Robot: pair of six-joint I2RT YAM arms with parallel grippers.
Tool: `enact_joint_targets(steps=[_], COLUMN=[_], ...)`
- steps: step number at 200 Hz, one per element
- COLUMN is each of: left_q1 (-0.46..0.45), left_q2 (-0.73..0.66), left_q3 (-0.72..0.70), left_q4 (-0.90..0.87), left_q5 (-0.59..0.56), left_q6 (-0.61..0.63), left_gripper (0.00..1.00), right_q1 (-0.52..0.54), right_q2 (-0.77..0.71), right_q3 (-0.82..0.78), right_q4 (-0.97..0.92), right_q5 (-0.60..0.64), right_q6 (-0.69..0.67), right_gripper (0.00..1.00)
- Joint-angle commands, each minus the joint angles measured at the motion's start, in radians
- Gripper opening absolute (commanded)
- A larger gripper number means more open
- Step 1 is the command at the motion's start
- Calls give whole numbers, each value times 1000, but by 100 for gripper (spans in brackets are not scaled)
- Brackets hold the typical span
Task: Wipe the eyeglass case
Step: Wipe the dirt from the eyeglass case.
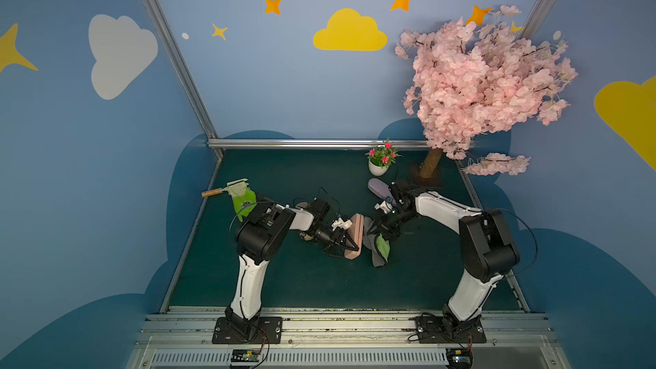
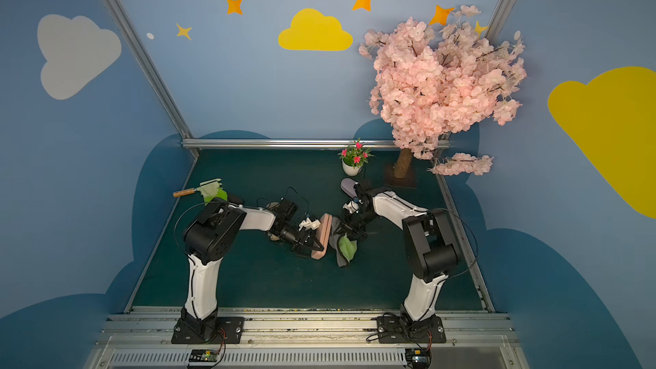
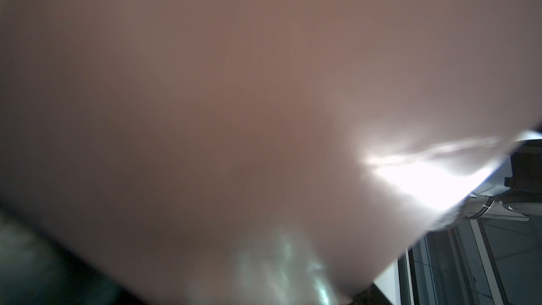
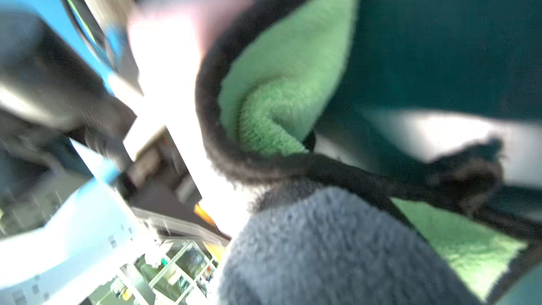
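Pink eyeglass case (image 1: pixel 357 227) is gripped in my left gripper (image 1: pixel 349 246), jaws partway closed around its lower end, dead centre in both top views. My right gripper (image 1: pixel 385 231) is clamped tight on the grey-green cloth (image 1: pixel 380 248), which sits just right of the case.

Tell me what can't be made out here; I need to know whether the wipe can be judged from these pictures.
- Left wrist view: the case fills the picture, out of focus; the left gripper's fingers do not show.
- Right wrist view: blurred; the cloth hides the right gripper's jaws.
- Both top views: the cloth's edge shows beside the case, but contact is unclear.
- A beige thing sits mostly hidden under the left arm.
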Motion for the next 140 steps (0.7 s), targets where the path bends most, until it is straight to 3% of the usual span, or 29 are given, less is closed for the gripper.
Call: enact_joint_targets(steps=[1,29,60,104,128,140], left_q1=[-21,-27,-26,-12,-12,-15], left_q2=[60,56,66,75,83,80], left_q3=[-21,-24,-16,-3,12,18], left_q4=[-75,-67,-59,-34,-49,-73], left_q5=[-109,-89,-74,-64,-67,-81], left_q6=[-10,2,1,-24,-15,1], left_gripper=[3,3,3,3,3,3], right_q1=[-3,12,109,282,320,292], right_q2=[125,225,223,10,-94,-133], right_q3=[142,236,170,-130,-131,-107], right_q4=[45,90,111,235,166,64], right_q5=[38,23,-90,-241,-290,-212], right_q6=[61,140,120,163,99,42], right_gripper=[0,0,0,0,0,0])
